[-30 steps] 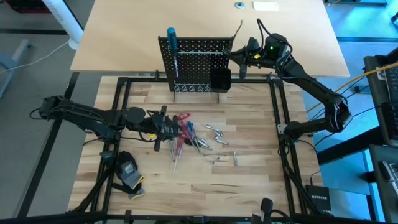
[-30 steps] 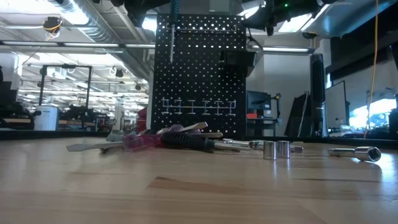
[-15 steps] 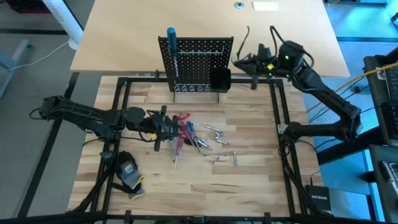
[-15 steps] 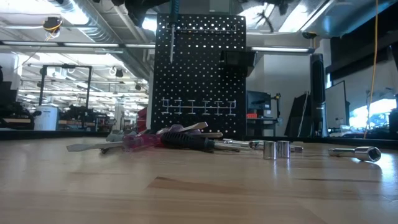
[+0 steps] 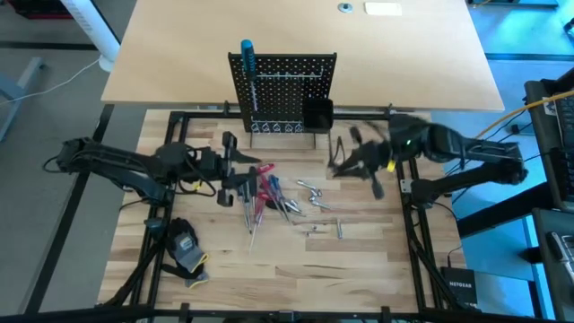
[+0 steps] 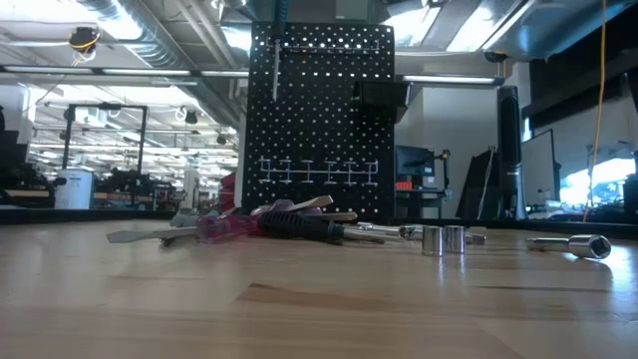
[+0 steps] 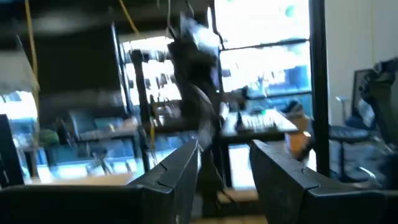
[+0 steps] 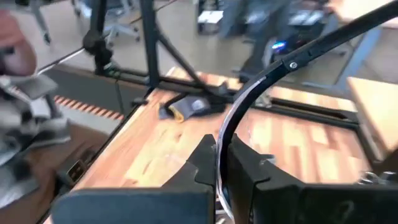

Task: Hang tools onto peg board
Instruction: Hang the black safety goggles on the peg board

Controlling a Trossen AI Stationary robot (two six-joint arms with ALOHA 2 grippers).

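The black peg board stands upright at the table's far edge, with a blue-handled screwdriver hung on its left side. Several tools with red, blue and black handles lie in a heap at the table's middle, silver bits beside them. My left gripper hovers open just left of the heap, raised and tipped upward; nothing shows between its fingers. My right gripper is over the table right of the heap, shut on a thin curved black strip. The low view shows neither gripper. My right gripper pinches the thin curved strip between its two shut fingers. The strip runs on forward past the fingertips and curves away to one side, lifted clear of the table. Which tool it is cannot be told.
A black-and-yellow glove lies at the near left. More silver bits lie nearer the front; in the low view they stand right of the heap. A black frame rims the wooden tabletop.
My right gripper has swung from beside the peg board's right edge toward the near side, out over the table, staying shut with the thin strip. My left gripper has risen off the tool heap and tipped upward; the heap lies as before.
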